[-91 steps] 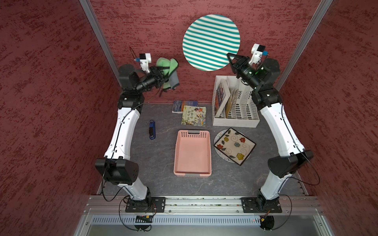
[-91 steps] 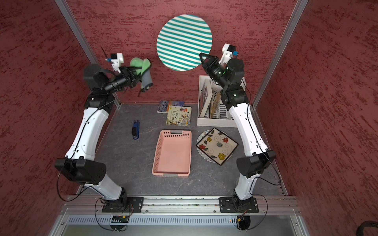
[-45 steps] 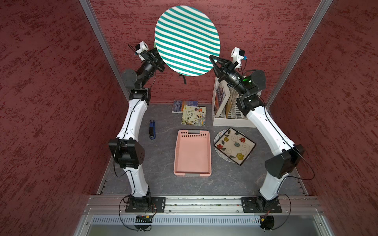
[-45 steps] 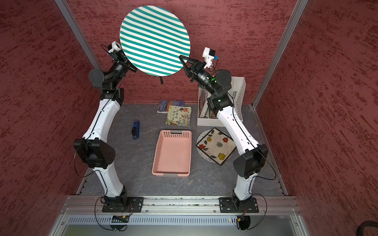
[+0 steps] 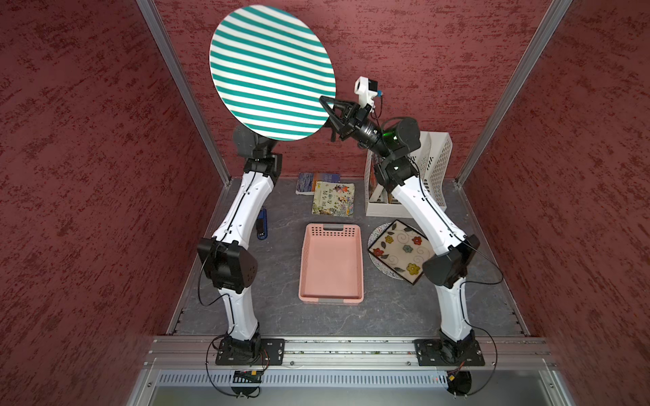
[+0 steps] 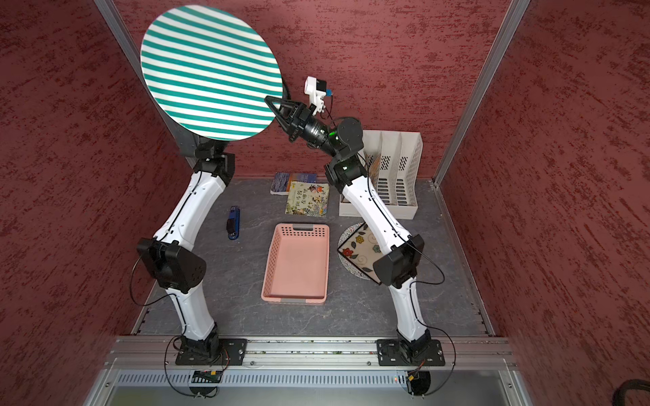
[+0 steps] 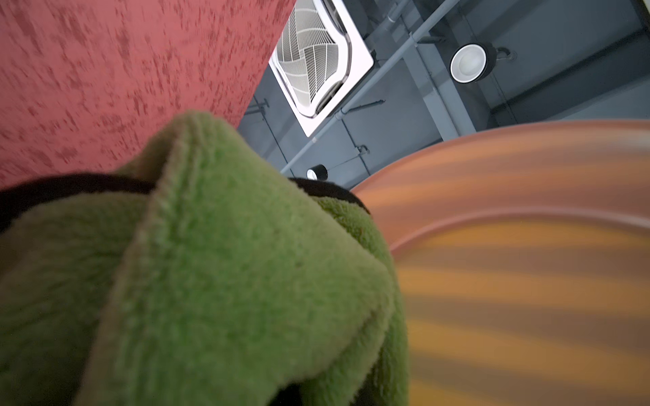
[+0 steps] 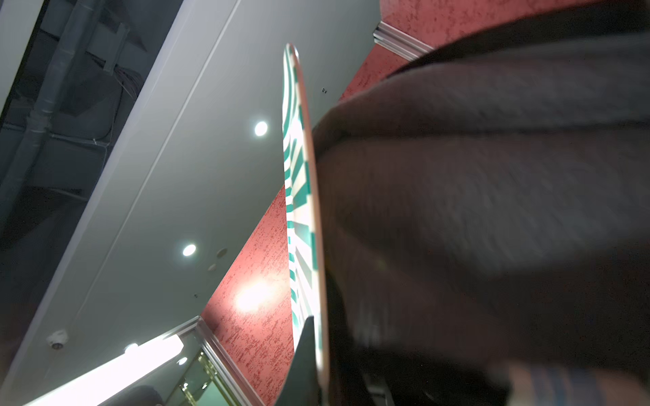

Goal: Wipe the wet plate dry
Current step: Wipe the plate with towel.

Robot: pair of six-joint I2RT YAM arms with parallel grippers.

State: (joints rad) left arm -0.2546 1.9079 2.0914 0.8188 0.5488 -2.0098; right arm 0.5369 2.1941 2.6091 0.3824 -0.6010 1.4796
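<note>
The plate (image 5: 272,70) (image 6: 211,70) is round with teal and white stripes, held high in the air and tilted toward the top views. My right gripper (image 5: 327,103) (image 6: 272,103) is shut on its lower right rim. In the right wrist view the plate (image 8: 299,175) shows edge-on with one finger (image 8: 302,351) across its striped face. A green cloth (image 7: 228,263) fills the left wrist view, and my left gripper (image 7: 225,189) is shut on it beside the plate's underside (image 7: 527,281). The plate hides the left gripper and the cloth in both top views.
On the grey table stand a pink basket (image 5: 331,262), a square floral dish on a round one (image 5: 401,251), books (image 5: 333,198), a blue stapler (image 5: 262,225) and a white file rack (image 5: 434,165) at the back right. Red walls close in three sides.
The plate has swung left and up, closer to the top camera. My left arm has carried the green cloth from the left in behind the plate, where it is now hidden.
</note>
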